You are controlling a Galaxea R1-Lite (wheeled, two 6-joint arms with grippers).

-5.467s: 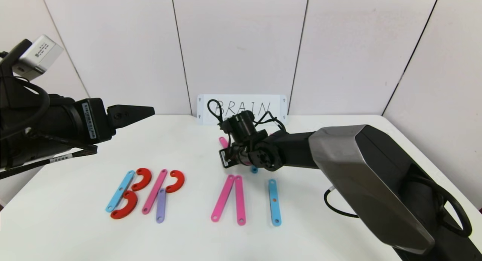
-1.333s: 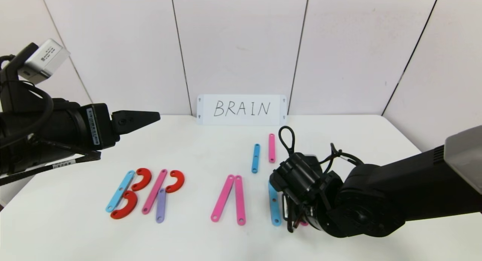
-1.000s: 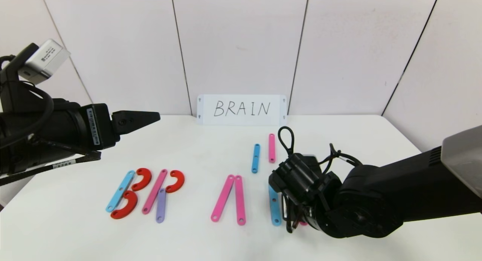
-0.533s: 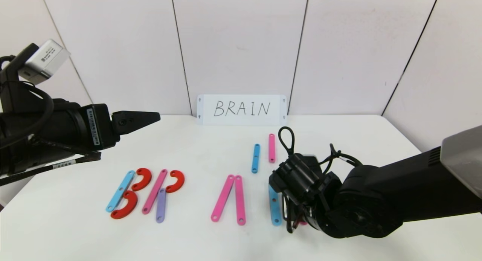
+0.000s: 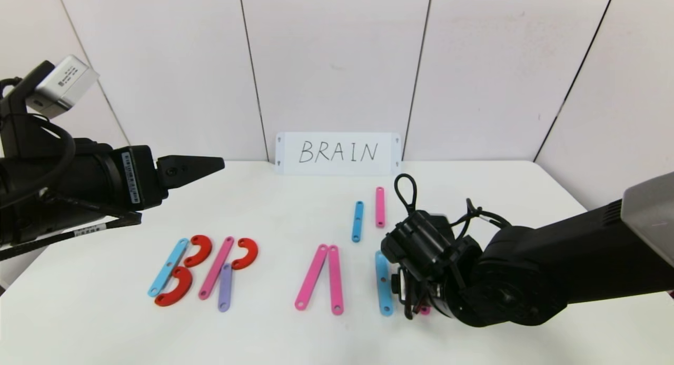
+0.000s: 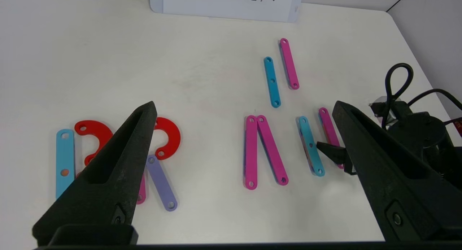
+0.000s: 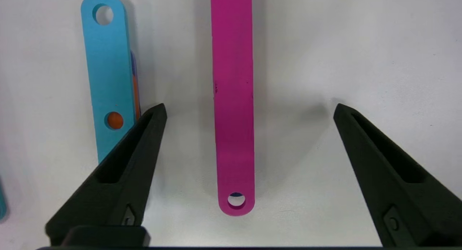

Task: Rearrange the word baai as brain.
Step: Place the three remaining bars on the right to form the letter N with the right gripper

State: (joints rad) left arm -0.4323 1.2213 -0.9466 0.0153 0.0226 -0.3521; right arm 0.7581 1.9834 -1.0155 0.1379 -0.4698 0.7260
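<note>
Pink strip [image 7: 232, 98] lies flat on the counter [image 5: 295, 207], between the wide-spread fingers [image 7: 126, 163] of the right gripper [image 7: 249, 170], touched by neither. Just beside it lies a blue strip [image 7: 108, 80], parallel; one finger tip overlaps its near end in the wrist view, contact hard to tell. Something orange shows through the blue strip's hole.

In the head view the right gripper [image 5: 413, 296] is low over the counter at front right, the arm hiding most of the pink strip; only a small pink end [image 5: 425, 310] shows. The blue strip [image 5: 383, 283] lies lengthwise just left of the gripper.

Left of that, two pink strips [image 5: 321, 278] meet at their far ends and spread toward the front like an upside-down V. Farther back, a short blue strip [image 5: 357, 221] and a short pink strip [image 5: 379, 207] lie side by side, apart from the rest.

At front left: a blue strip [image 5: 168, 266] with two red curves [image 5: 187, 270] forms a B. Next to it a pink strip [image 5: 216, 275], one red curve [image 5: 244, 253] and a purple strip [image 5: 225, 287] form an R.

White card [image 5: 338, 153] with handwritten BRAIN stands against the wall at the back edge of the counter.

Left gripper [image 5: 192, 167] is held up over the left side of the counter, well away from the pieces, fingers [image 6: 108, 170] spread wide, holding nothing.
</note>
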